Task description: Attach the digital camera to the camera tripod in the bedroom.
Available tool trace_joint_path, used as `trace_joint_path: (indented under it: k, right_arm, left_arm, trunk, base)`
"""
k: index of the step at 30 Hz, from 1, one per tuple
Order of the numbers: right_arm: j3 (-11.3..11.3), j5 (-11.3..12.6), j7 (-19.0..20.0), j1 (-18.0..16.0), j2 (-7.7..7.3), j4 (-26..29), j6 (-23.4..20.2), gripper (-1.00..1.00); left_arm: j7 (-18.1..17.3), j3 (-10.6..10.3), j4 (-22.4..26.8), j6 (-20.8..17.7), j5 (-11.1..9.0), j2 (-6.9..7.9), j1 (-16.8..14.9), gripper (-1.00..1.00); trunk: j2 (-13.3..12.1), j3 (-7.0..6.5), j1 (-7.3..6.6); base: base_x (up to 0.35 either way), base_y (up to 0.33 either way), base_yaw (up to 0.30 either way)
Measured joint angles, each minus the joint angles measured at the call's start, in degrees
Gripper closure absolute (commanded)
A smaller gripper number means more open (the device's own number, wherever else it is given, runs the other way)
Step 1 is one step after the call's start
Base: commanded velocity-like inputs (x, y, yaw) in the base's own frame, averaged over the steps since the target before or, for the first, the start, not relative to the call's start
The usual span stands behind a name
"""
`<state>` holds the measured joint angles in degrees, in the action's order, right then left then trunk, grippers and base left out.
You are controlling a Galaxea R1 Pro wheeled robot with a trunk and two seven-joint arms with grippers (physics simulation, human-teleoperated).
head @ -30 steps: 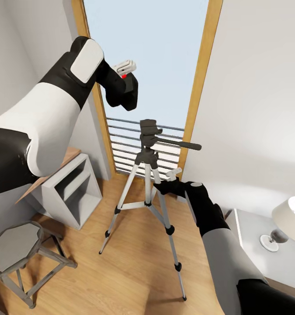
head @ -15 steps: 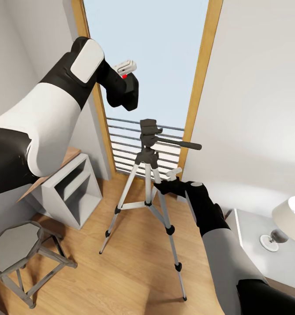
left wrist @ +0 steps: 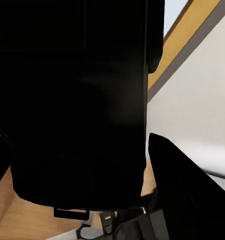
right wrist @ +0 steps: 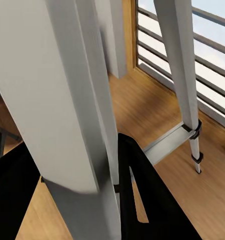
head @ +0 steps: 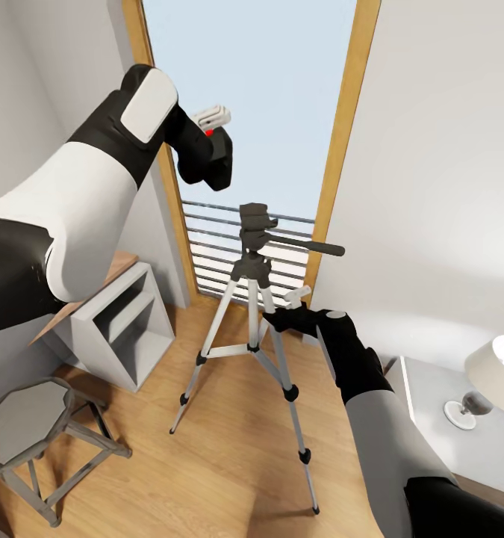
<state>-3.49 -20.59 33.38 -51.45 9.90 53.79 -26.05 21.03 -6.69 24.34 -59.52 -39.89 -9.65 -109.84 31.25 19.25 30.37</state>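
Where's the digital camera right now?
In the head view, the digital camera is held up by the left gripper, in front of the window, above and left of the camera tripod head.

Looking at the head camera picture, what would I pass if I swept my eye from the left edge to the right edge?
Grey stool → white desk → digital camera held up in the left tool → camera tripod → right tool at a tripod leg → bedside table → lamp.
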Motion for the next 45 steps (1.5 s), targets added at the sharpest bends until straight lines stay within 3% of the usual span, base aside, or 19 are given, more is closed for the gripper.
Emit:
trace_joint_path:
  k: [4, 9, 11, 14, 17, 22, 26, 29, 34, 38, 40, 41, 45]
  right_arm:
    - [0.0, 0.0, 0.0, 0.0, 0.0, 0.0, 0.0, 1.0]
    - [0.0, 0.0, 0.0, 0.0, 0.0, 0.0, 0.0, 1.0]
    - [0.0, 0.0, 0.0, 0.0, 0.0, 0.0, 0.0, 1.0]
    - [0.0, 0.0, 0.0, 0.0, 0.0, 0.0, 0.0, 1.0]
    - [0.0, 0.0, 0.0, 0.0, 0.0, 0.0, 0.0, 1.0]
    - [0.0, 0.0, 0.0, 0.0, 0.0, 0.0, 0.0, 1.0]
    - [0.0, 0.0, 0.0, 0.0, 0.0, 0.0, 0.1, 1.0]
    - [0.0, 0.0, 0.0, 0.0, 0.0, 0.0, 0.1, 1.0]
    - [0.0, 0.0, 0.0, 0.0, 0.0, 0.0, 0.2, 1.0]
    - [0.0, 0.0, 0.0, 0.0, 0.0, 0.0, 0.2, 1.0]
    - [0.0, 0.0, 0.0, 0.0, 0.0, 0.0, 0.2, 1.0]
    - [0.0, 0.0, 0.0, 0.0, 0.0, 0.0, 0.2, 1.0]
    - [0.0, 0.0, 0.0, 0.0, 0.0, -0.1, 0.3, 1.0]
  left_arm:
    - [-0.8, 0.0, 1.4, -0.1, -0.4, -0.04, 0.0, 1.0]
    - [-7.7, 0.0, 3.9, -0.2, -1.5, 0.37, 0.0, 1.0]
    - [-11.5, 0.0, 4.3, -0.2, -1.8, 0.78, 0.0, 1.0]
    - [-21.7, -0.2, 4.5, -0.1, -2.5, 2.29, 0.0, 1.0]
    - [-29.1, -0.4, 4.2, -0.1, -2.4, 4.11, 0.0, 1.0]
    - [-31.2, -0.6, 4.2, -0.1, -1.6, 4.56, 0.0, 1.0]
    - [-31.8, -2.1, 4.0, -0.1, 0.5, 4.35, 0.1, 1.0]
    - [-32.4, -4.9, 3.5, -0.2, 2.2, 4.19, 0.2, 1.0]
    - [-33.1, -6.9, 3.4, -0.3, 2.9, 4.24, 0.4, 1.0]
    - [-33.4, -9.9, 3.6, -0.3, 3.9, 4.32, 0.6, 1.0]
    - [-34.0, -12.6, 3.8, -0.3, 4.2, 4.57, 0.6, 1.0]
    - [-35.5, -16.2, 4.3, -0.3, 4.3, 5.05, 0.6, 1.0]
    - [-42.5, -25.0, 6.3, -0.4, 4.5, 6.69, 0.7, 1.0]
  trunk:
    - [0.0, 0.0, 0.0]
    - [0.0, 0.0, 0.0]
    - [0.0, 0.0, 0.0]
    - [0.0, 0.0, 0.0]
    - [0.0, 0.0, 0.0]
    - [0.0, 0.0, 0.0]
    - [0.0, 0.0, 0.0]
    - [0.0, 0.0, 0.0]
    - [0.0, 0.0, 0.0]
    - [0.0, 0.0, 0.0]
    - [0.0, 0.0, 0.0]
    - [0.0, 0.0, 0.0]
    - [0.0, -0.01, -0.01]
  base:
    - [0.0, 0.0, 0.0]
    - [0.0, 0.0, 0.0]
    - [0.0, 0.0, 0.0]
    - [0.0, 0.0, 0.0]
    - [0.0, 0.0, 0.0]
    - [0.0, 0.0, 0.0]
    - [0.0, 0.0, 0.0]
    - [0.0, 0.0, 0.0]
    - [0.0, 0.0, 0.0]
    - [0.0, 0.0, 0.0]
    - [0.0, 0.0, 0.0]
    - [0.0, 0.0, 0.0]
    - [0.0, 0.0, 0.0]
